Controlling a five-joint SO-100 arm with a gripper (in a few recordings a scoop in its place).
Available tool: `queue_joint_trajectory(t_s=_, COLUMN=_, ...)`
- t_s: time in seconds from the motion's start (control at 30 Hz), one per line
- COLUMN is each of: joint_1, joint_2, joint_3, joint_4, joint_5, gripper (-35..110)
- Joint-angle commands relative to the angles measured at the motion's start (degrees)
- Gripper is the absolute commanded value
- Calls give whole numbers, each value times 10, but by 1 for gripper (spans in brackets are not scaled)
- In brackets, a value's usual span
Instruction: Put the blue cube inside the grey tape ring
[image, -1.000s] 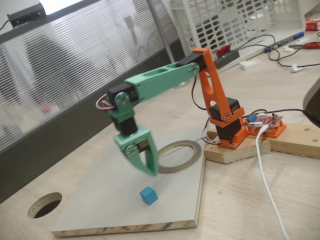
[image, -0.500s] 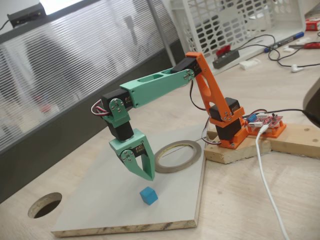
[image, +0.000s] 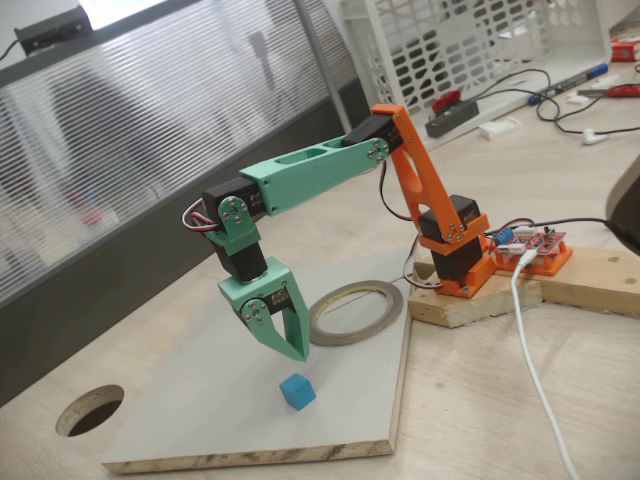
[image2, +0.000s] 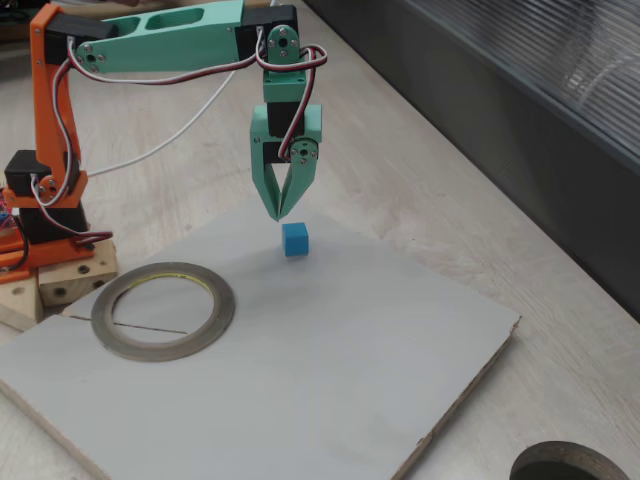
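The small blue cube (image: 297, 390) (image2: 295, 240) sits on the pale board (image: 190, 400) (image2: 340, 370), alone and untouched. My green gripper (image: 299, 353) (image2: 280, 214) hangs point-down just above and slightly behind the cube, its fingers closed to a tip with nothing between them. The grey tape ring (image: 393, 308) (image2: 165, 349) lies flat on the same board, between the cube and the arm's orange base (image: 455, 262). Its hollow centre holds nothing.
A round dark hole (image: 90, 410) (image2: 570, 465) is cut in the tabletop beyond the board's corner. The arm's base stands on wooden blocks (image: 560, 285), with a white cable (image: 530, 340) trailing off. A white basket (image: 480, 45) and clutter lie at the back.
Over the last second the arm shifted only slightly, keeping the gripper at about the same height. In the last half second it has barely moved. The cube and the ring stayed put.
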Motion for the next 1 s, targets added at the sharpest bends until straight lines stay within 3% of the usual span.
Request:
queue_joint_trajectory(t_s=0.0, joint_1=-13, joint_2=8, joint_3=-11, joint_4=8, joint_5=6, gripper=0)
queue_joint_trajectory(t_s=0.13, joint_1=-13, joint_2=10, joint_3=-12, joint_4=12, joint_5=11, gripper=1)
queue_joint_trajectory(t_s=0.23, joint_1=-13, joint_2=15, joint_3=-12, joint_4=13, joint_5=11, gripper=10)
queue_joint_trajectory(t_s=0.33, joint_1=-13, joint_2=37, joint_3=-11, joint_4=26, joint_5=12, gripper=32)
queue_joint_trajectory(t_s=0.53, joint_1=-11, joint_2=31, joint_3=-12, joint_4=186, joint_5=11, gripper=86)
queue_joint_trajectory(t_s=0.63, joint_1=-11, joint_2=27, joint_3=-12, joint_4=210, joint_5=11, gripper=105)
queue_joint_trajectory(t_s=0.97, joint_1=-12, joint_2=3, joint_3=-40, joint_4=185, joint_5=7, gripper=99)
